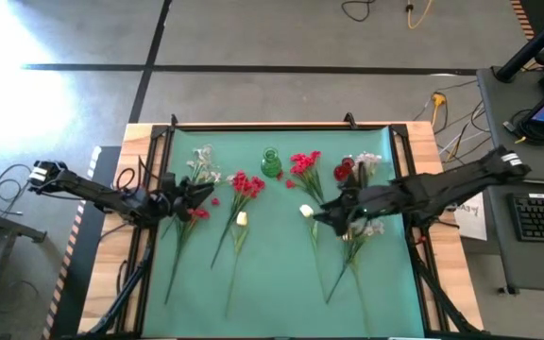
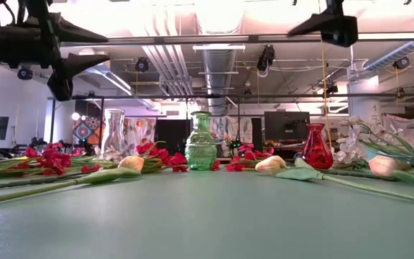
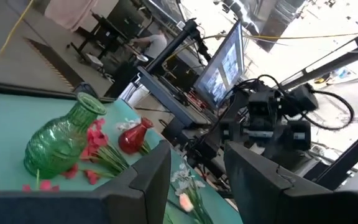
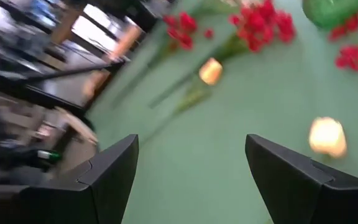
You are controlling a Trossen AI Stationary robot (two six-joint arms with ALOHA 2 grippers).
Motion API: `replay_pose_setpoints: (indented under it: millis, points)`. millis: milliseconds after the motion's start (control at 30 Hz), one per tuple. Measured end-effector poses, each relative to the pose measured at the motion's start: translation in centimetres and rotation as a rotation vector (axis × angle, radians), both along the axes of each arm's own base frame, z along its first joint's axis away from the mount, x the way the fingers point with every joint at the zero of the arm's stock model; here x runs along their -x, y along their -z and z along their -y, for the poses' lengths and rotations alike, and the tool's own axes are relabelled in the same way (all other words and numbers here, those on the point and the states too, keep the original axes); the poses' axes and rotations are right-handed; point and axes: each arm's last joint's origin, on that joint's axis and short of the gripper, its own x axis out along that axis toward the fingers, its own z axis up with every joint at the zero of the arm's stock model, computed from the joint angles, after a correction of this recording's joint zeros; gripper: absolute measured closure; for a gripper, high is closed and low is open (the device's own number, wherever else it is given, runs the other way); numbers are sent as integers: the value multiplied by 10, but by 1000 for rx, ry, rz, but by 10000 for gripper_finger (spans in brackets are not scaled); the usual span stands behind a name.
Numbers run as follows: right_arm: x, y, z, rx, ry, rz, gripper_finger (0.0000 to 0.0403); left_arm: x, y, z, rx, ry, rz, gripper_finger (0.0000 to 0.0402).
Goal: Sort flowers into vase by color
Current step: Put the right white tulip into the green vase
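Green mat with scattered flowers (image 1: 244, 184); both the left gripper (image 3: 194, 186) and right gripper (image 4: 191, 180), jaws apart and empty, risk snagging overlapping stems.

Bright, even overhead light; soft short shadows on the green mat (image 1: 281, 283). Glare washes the floor at the high view's upper left and the ceiling in the low view. Right wrist view motion-blurred; flowers (image 4: 263, 22) smeared.

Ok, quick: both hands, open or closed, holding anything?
Left hand: open, holding nothing, above the mat's left side.
Right hand: open, holding nothing, above the mat's right side.
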Motion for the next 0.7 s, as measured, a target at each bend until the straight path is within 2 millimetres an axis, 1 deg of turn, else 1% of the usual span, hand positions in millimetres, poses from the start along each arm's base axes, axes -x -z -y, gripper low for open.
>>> replay_pose_setpoints:
  millis: [133, 300, 467, 700]
  points:
    - [-22, 3, -6, -10, 34, -147, 115, 1, -4, 0, -35, -8, 12, 263]
    - [-45, 12, -15, 8, 77, -354, 115, 0, -18, 0, -116, -24, 21, 263]
    - [-66, 23, -27, 26, 68, -431, 115, -3, -30, 2, -197, -1, -3, 263]
    - [-91, 50, -37, 5, 51, -521, 115, -7, -40, 3, -233, 22, -99, 263]
